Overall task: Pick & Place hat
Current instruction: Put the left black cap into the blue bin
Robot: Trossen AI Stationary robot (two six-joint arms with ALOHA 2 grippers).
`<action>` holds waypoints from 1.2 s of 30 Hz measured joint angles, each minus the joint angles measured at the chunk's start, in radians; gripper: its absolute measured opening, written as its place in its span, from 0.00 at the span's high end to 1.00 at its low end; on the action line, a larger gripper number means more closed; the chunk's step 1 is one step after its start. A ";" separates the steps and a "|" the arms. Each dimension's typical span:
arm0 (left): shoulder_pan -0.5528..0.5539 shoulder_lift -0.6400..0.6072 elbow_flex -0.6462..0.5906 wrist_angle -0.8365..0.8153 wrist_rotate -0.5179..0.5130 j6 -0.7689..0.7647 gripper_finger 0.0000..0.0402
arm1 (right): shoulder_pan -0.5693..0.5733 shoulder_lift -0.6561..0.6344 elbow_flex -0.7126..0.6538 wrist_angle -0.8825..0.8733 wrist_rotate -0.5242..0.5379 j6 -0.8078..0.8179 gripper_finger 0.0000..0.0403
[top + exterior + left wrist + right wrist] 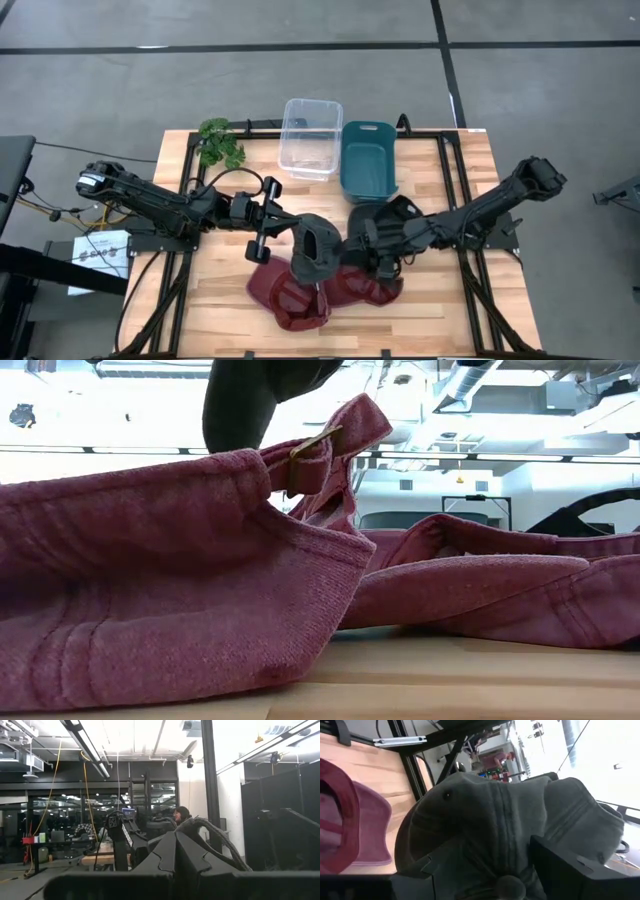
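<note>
Two maroon hats [330,290] lie on my bench [440,320] at its near edge, while a dark grey hat [318,250] hangs well above them between my two arms. My left gripper [278,222] is closed, beside the grey hat. My right gripper [372,238] sits against that hat's crown, but I cannot tell whether its jaws grip it. Behind stand a clear tub [311,137] and a teal bin [367,158].
</note>
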 joint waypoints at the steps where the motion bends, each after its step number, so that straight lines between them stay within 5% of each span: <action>1: 0.000 0.000 0.000 0.000 -0.001 0.000 0.99 | -0.004 0.012 0.009 0.002 0.000 0.000 0.45; 10: 0.000 0.000 0.000 -0.001 -0.018 0.003 0.99 | -0.023 0.107 0.080 0.002 0.000 -0.003 0.59; 19: 0.000 0.000 -0.001 -0.001 -0.018 0.001 0.99 | -0.028 0.120 0.135 -0.099 0.048 -0.008 0.96; 36: 0.018 -0.016 -0.001 -0.033 -0.044 0.083 0.94 | 0.069 0.060 0.150 -0.166 0.228 0.005 0.97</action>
